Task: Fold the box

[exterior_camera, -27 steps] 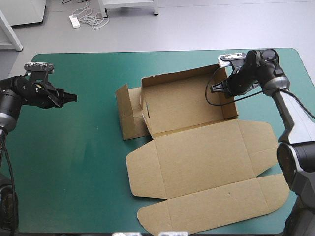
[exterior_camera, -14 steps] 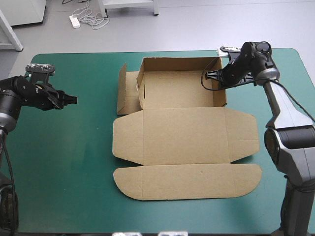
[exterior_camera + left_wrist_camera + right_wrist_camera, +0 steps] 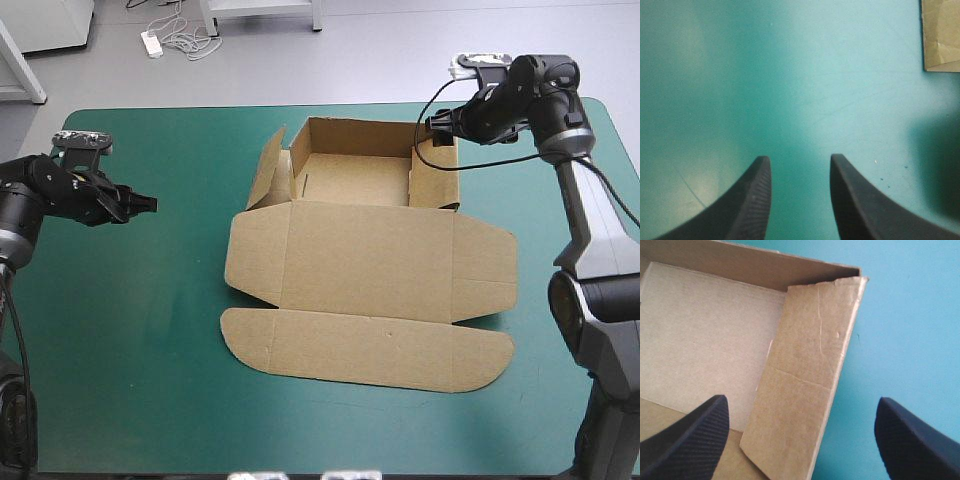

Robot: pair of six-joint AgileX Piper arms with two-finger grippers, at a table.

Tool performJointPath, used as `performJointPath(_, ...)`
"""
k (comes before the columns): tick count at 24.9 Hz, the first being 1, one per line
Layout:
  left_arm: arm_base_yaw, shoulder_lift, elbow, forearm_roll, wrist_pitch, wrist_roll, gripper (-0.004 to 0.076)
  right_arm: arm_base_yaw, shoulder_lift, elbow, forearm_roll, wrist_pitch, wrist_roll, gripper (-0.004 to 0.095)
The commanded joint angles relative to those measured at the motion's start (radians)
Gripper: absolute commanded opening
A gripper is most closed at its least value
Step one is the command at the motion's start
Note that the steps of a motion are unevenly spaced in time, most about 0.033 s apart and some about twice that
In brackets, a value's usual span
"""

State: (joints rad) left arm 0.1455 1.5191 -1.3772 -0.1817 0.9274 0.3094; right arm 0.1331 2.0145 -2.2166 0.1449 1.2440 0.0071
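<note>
A brown box (image 3: 370, 260) of plain, unprinted board lies on a table with a teal-green cover (image 3: 150, 300), at the middle of the table and toward its far edge. Its far part forms an open tray (image 3: 355, 180) with the far, left and right walls raised. One loose flap (image 3: 265, 168) splays outward at the tray's left side. The lid (image 3: 370, 345) lies flat on the cover, reaching toward the near edge and ending in a long panel with rounded corners.

The right gripper (image 3: 440, 122) hangs over the tray's far right corner. In its wrist view, the right gripper (image 3: 801, 401) has its black fingers (image 3: 695, 432) spread wide, and they hold nothing. The tray's right wall (image 3: 805, 365), creased across its middle, stands between them. One finger is over the inside of the tray, the other over the bare cover (image 3: 905, 315) outside it. Whether either finger touches the board cannot be told.

The left gripper (image 3: 145, 202) is well apart from the box, over the left part of the table and pointing toward it. In its wrist view, the left gripper (image 3: 800, 159) has its fingers (image 3: 752, 200) a narrow gap apart, with only bare cover (image 3: 790, 75) between and ahead of them. It grips nothing. A corner of the brown board (image 3: 941, 35) shows far ahead and to one side.
</note>
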Motion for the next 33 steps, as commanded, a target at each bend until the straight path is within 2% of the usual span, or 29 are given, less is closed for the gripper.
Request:
performJointPath(1,-0.003,-0.044,-0.026,-0.018,-0.023,0.000,0.0279,0.087,-0.175,-0.003,-0.172,0.004,0.011,0.0705)
performJointPath(3,-0.003,-0.044,-0.026,-0.018,-0.017,0.000,0.0279,0.164,-0.239,0.057,-0.330,0.004,0.092,0.0698)
performJointPath(8,-0.003,-0.044,-0.026,-0.018,-0.010,-0.002,0.0279,0.183,-0.265,0.162,-0.297,-0.004,0.196,0.0698)
performJointPath(13,-0.003,-0.044,-0.026,-0.022,-0.008,-0.002,0.0279,0.157,-0.200,0.178,-0.357,-0.078,0.208,0.0698)
performJointPath(20,-0.003,-0.044,-0.026,-0.019,-0.008,-0.002,0.0279,0.036,-0.027,0.061,-0.168,-0.030,0.160,0.0697)
performJointPath(26,-0.003,-0.044,-0.026,-0.019,-0.004,-0.002,0.0279,0.031,0.121,-0.062,-0.070,-0.004,0.130,0.0677)
performJointPath(28,-0.003,-0.044,-0.026,-0.019,0.004,-0.002,0.0279,0.031,0.160,-0.088,-0.086,-0.003,0.138,0.0589)
performJointPath(29,-0.003,-0.044,-0.026,-0.019,0.006,-0.002,0.0279,0.031,0.179,-0.093,-0.084,0.000,0.138,0.0499)
performJointPath(30,-0.003,-0.044,-0.026,-0.019,0.006,-0.002,0.0279,0.031,0.185,-0.094,-0.079,0.001,0.138,0.0451)
performJointPath(31,-0.003,-0.044,-0.026,-0.019,0.006,-0.002,0.0279,0.031,0.193,-0.094,-0.063,0.001,0.136,0.0340)
performJointPath(33,-0.003,-0.044,-0.026,-0.019,0.008,-0.002,0.0279,0.031,0.201,-0.094,-0.057,0.001,0.125,0.0211)
